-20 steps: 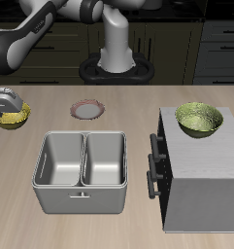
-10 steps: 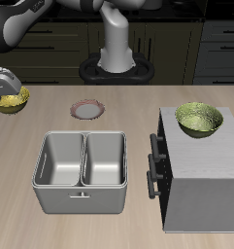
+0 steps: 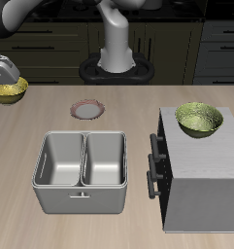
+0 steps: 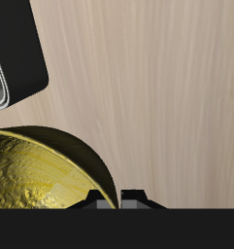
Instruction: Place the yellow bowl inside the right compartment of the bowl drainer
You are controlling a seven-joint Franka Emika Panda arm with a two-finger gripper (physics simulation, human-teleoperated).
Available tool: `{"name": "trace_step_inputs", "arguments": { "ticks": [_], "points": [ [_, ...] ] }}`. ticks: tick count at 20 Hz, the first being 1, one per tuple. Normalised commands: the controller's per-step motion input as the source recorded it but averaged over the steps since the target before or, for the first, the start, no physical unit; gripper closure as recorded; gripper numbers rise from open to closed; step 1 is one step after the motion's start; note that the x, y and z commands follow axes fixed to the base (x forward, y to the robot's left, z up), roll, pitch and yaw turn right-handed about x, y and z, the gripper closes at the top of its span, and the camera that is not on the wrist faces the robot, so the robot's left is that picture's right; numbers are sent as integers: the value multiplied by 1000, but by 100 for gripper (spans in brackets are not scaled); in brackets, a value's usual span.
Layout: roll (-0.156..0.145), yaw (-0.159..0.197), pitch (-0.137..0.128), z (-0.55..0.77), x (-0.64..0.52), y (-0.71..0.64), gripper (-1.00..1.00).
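The small golden-yellow bowl (image 3: 11,91) hangs above the table near its side edge, off the back left corner of the bowl drainer (image 3: 82,192). My gripper (image 3: 3,86) is shut on the bowl's rim. In the wrist view my gripper (image 4: 113,200) has a fingertip on each side of the rim of the yellow bowl (image 4: 41,180), whose patterned inside shows. The drainer is a grey metal tub with two wells and nothing in them. Its right compartment (image 3: 104,159) is the well beside the cabinet.
A big grey box cabinet (image 3: 201,180) with black handles stands beside the drainer, with a larger greenish-yellow bowl (image 3: 199,119) on top. A small round plate (image 3: 85,110) lies behind the drainer. A dark, grey-rimmed shape (image 4: 14,53) shows in the wrist view.
The gripper has lifted the yellow bowl higher off the table, staying near the same side edge. Nothing else has moved.
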Motion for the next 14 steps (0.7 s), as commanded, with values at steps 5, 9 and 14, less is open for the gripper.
{"name": "trace_step_inputs", "arguments": {
  "ticks": [5,9,14],
  "points": [
    [-47,21,-33,190,-4,66,100],
    [-30,25,-47,248,24,192,100],
    [-55,23,-39,306,42,122,100]
  ]
}}
